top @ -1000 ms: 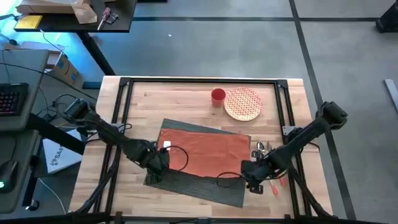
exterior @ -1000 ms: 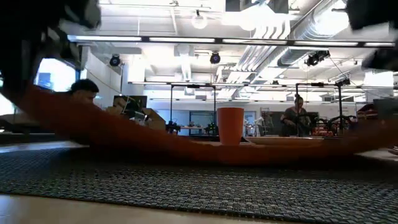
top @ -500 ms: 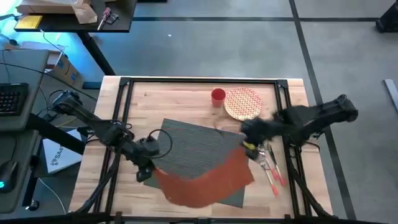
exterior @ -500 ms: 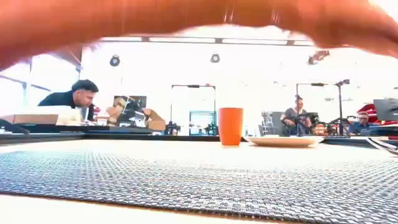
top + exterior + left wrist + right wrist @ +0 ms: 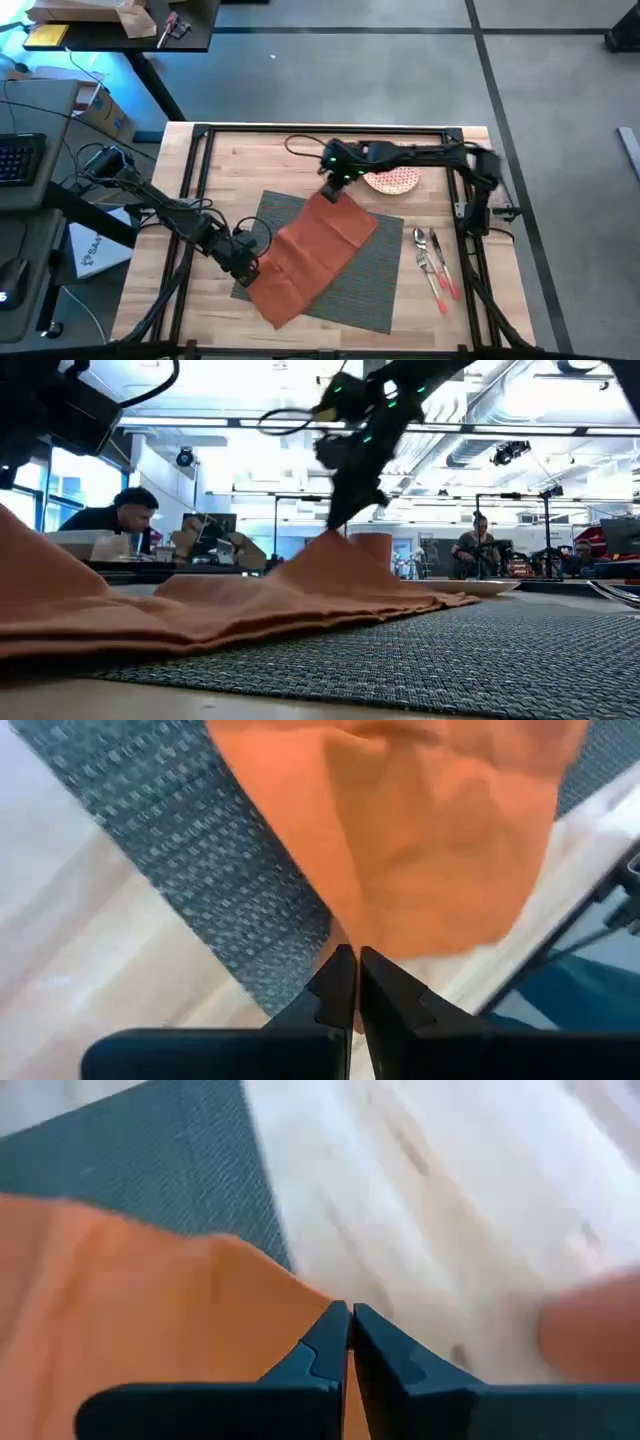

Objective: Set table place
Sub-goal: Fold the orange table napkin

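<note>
1. Nearest the front edge of the table (image 5: 210, 320): near end of the orange napkin (image 5: 310, 255), crumpled and overhanging the mat's front-left part, close to the table's front.
2. Just left of that end: left gripper (image 5: 247, 266), fingers pinched tight on the napkin's edge; in the left wrist view the two dark fingertips (image 5: 340, 982) meet with orange cloth between them.
3. Under the napkin: dark grey ribbed mat (image 5: 365, 280), lying flat at mid-table, slightly skewed to the table edges; right and front-right parts bare, left-rear corner also showing.
4. Right of the mat, on bare wood: cutlery (image 5: 435, 262) with red handles, apart from the mat's edge.
5. Across the mat: napkin running as a diagonal band from front-left up to rear-right, folds and ridges visible in the low view (image 5: 200, 605).
6. At the napkin's far corner, by the mat's rear edge: right gripper (image 5: 331, 187), clamped on the cloth and holding that corner lifted into a peak, as the low view shows (image 5: 335, 520); fingers (image 5: 335, 1335) closed together on orange fabric in the right wrist view.
7. Farther back, near the rear rail: patterned plate (image 5: 392, 178), partly hidden behind the right arm.
8. Beyond, in the low view: orange cup (image 5: 375, 545) mostly hidden behind the raised napkin peak; seated people in the room behind the table.
</note>
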### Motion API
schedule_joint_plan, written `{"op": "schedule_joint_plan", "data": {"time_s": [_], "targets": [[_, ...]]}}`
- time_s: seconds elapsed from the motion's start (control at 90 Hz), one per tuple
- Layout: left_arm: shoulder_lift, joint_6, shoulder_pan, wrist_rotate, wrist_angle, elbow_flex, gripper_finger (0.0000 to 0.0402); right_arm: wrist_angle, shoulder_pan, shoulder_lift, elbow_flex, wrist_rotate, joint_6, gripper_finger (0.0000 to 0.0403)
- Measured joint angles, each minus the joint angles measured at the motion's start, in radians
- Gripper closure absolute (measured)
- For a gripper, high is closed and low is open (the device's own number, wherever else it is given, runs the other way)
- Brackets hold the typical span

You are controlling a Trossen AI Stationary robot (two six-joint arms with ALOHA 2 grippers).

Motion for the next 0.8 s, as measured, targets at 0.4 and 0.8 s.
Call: {"op": "schedule_joint_plan", "data": {"time_s": [0.4,0.8], "targets": [[-0.005,0.02,0.007,0.042,0.168,0.0,0.0401,-0.247,-0.012,0.123,0.348,0.183,-0.046,0.0319],[-0.005,0.156,0.0,-0.006,0.27,0.0,0.0401,-0.179,0.436,-0.02,0.24,-0.035,0.187,0.0256]]}}
